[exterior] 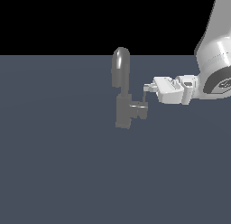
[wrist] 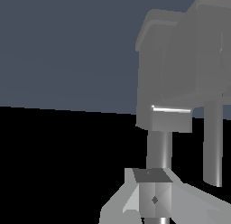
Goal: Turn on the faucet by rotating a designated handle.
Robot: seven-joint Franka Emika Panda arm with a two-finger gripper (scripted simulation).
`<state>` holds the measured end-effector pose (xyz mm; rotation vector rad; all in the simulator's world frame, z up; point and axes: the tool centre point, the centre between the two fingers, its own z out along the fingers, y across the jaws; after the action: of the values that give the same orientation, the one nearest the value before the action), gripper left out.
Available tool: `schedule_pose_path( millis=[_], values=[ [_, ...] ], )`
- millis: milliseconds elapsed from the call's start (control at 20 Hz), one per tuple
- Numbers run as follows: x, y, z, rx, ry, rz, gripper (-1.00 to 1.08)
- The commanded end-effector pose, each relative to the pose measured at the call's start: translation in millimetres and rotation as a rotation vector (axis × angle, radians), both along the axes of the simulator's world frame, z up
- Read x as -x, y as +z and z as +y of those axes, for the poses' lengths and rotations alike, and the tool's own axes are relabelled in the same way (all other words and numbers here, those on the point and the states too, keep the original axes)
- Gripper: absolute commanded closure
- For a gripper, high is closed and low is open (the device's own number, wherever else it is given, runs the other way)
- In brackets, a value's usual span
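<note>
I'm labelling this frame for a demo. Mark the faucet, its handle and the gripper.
faucet (exterior: 121, 65): exterior view, on the rounded spout.
handle (exterior: 144, 95): exterior view, on the thin upright rod above the dark side stub.
gripper (exterior: 147, 87): exterior view, at the tips of its fingers, beside the handle's top.

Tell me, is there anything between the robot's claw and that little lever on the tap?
Nothing that I can see. In the exterior view the gripper sits right at the top of the thin handle on the faucet, with no object in between.
</note>
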<state>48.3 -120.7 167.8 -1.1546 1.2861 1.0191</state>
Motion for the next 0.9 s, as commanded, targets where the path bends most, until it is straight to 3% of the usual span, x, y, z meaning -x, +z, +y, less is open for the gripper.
schedule_pose_path(
  millis=[0,300,600,850],
  values=[
    [-0.7,-11.1,0.4,-0.03,-0.032,0.023,1.08],
    [-0.7,-24.2,1.9,-0.064,-0.067,0.048,1.08],
    [-0.4,-24.8,1.9,-0.066,-0.069,0.049,1.08],
    [12.3,-21.6,5.2,-0.066,-0.069,0.049,1.08]
  ],
)
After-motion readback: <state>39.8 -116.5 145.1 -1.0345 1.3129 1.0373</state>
